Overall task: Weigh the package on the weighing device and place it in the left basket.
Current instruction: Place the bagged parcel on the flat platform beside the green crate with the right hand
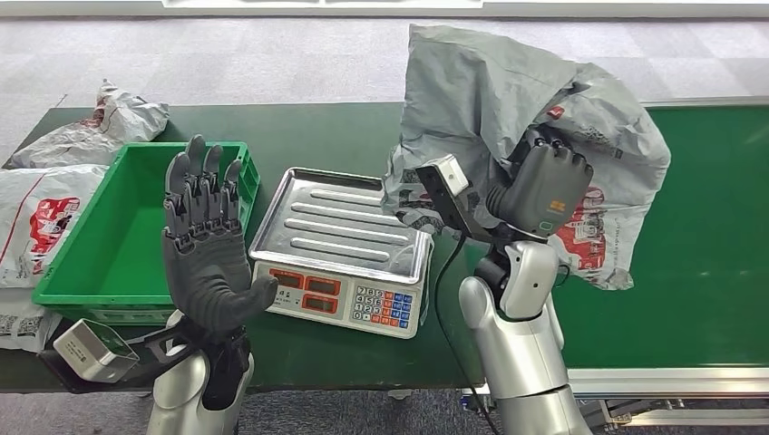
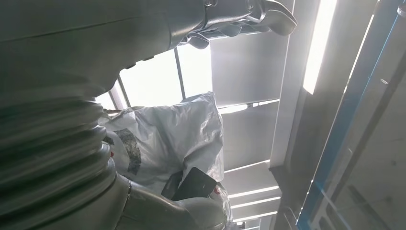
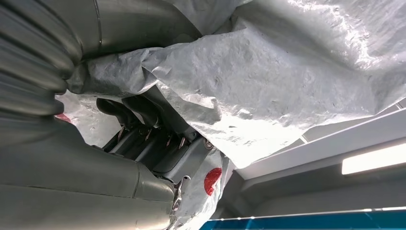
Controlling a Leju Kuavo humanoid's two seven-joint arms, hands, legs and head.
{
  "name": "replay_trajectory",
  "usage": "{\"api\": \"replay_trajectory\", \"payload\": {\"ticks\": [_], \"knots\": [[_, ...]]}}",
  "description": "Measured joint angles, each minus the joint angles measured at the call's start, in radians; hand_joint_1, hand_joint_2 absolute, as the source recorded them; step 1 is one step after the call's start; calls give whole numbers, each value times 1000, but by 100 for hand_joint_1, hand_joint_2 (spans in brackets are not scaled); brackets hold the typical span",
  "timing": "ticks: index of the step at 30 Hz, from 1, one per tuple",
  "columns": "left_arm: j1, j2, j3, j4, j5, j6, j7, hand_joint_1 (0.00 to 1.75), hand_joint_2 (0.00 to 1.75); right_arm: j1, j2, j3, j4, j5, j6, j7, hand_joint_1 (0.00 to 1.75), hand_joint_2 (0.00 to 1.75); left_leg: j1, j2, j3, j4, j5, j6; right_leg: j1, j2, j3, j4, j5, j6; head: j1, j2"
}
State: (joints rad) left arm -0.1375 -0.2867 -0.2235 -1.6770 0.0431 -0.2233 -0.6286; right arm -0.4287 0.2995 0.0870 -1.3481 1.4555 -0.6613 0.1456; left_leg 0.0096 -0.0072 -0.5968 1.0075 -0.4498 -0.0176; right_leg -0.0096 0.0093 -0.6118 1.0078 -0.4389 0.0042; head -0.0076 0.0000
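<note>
Over green table: crumpled grey pkg (image 1: 508,100)

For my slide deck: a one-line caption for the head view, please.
Right hand holds a grey package aloft beside the scale; left hand open over the green basket.

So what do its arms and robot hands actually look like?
Both arms are smooth silver shells. The left robot hand is dark grey with long jointed fingers; the right robot hand carries a small orange marking. A grey box camera sits at each wrist, a black cable trailing from the right.
</note>
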Motion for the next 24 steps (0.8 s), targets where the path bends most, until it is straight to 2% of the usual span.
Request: {"api": "replay_trajectory", "payload": {"ticks": [12, 14, 17, 19, 21, 24], "knots": [[0, 0, 0, 0, -7, -12, 0, 0, 175, 5, 1, -9, -5, -22, 6, -11, 175, 175, 0, 0, 0, 0, 0, 0, 0, 0, 0, 0, 0, 0, 0, 0], [0, 0, 0, 0, -9, -12, -1, 0, 175, 4, 3, -10, -5, -110, 40, -55, 175, 175, 0, 0, 0, 0, 0, 0, 0, 0, 0, 0, 0, 0, 0, 0], [-1, 0, 0, 3, -14, -14, -10, 0, 175, -14, 10, -8, 16, -412, 203, -205, 175, 175, 0, 0, -1, 0, 0, 0, 0, 0, 0, 0, 0, 0, 0, 0], [-2, 0, 1, 8, -18, -21, -20, 0, 175, -44, 15, 0, 58, -546, 296, -289, 175, 175, 0, 0, -1, 0, 0, 0, 0, 0, 0, 0, 0, 0, 0, 0], [-3, 0, 1, 14, -19, -28, -26, 0, 175, -78, 21, 10, 108, -581, 328, -324, 175, 175, 0, -1, -1, 0, 1, 0, 0, 0, 0, 0, 0, 0, 0, 0], [-4, 0, 1, 19, -21, -29, -33, 0, 175, -136, 33, 33, 203, -579, 348, -328, 175, 175, 0, 0, -1, 0, 1, 0, 0, 0, 0, 0, 0, 0, 0, 0]]}}
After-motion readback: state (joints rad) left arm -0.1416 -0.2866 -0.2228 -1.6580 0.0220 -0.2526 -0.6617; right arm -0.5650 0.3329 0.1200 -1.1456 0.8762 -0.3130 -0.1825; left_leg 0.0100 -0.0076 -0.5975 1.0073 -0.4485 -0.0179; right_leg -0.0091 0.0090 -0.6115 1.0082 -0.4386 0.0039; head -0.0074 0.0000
